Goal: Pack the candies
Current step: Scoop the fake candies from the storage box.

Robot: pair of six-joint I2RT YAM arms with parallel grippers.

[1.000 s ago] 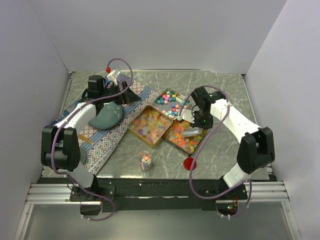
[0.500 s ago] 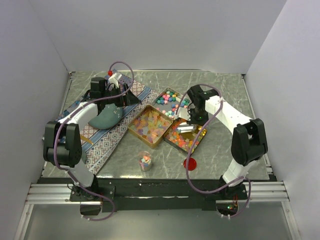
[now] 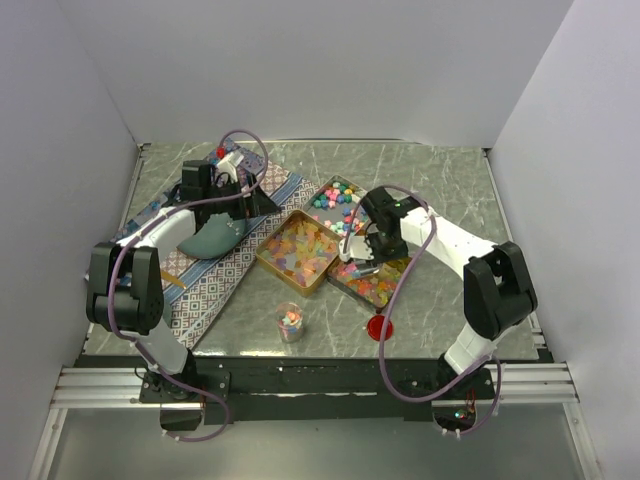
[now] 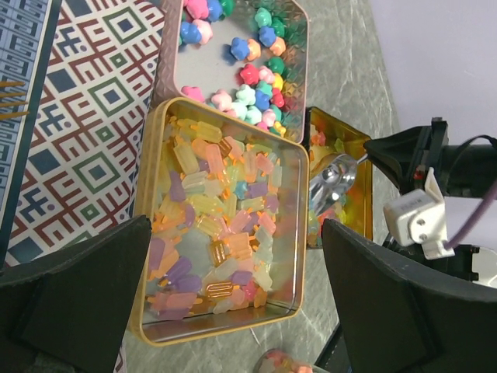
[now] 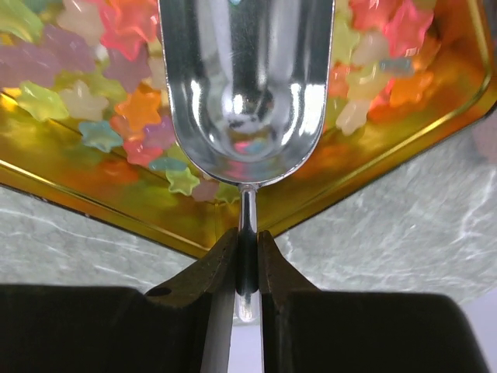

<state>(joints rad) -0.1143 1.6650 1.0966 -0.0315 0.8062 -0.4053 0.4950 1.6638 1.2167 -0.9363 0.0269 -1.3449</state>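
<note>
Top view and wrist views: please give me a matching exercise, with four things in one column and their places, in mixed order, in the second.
1. scoop
2. red disc
3. clear cup
4. patterned cloth

A. left side of the table
B. just in front of the middle tin
C. in the right gripper
D. by the star-candy tin's near corner

Pairs: 1-C, 2-D, 3-B, 4-A

Left arm (image 3: pixel 160 225) extends forward; its pincer (image 4: pixel 235 225) stands fully spread, gripping nothing. Right arm (image 3: pixel 450 240) bends inward; its pincer (image 5: pixel 247 268) is clamped on the thin handle of a scoop (image 5: pixel 245 85).
</note>
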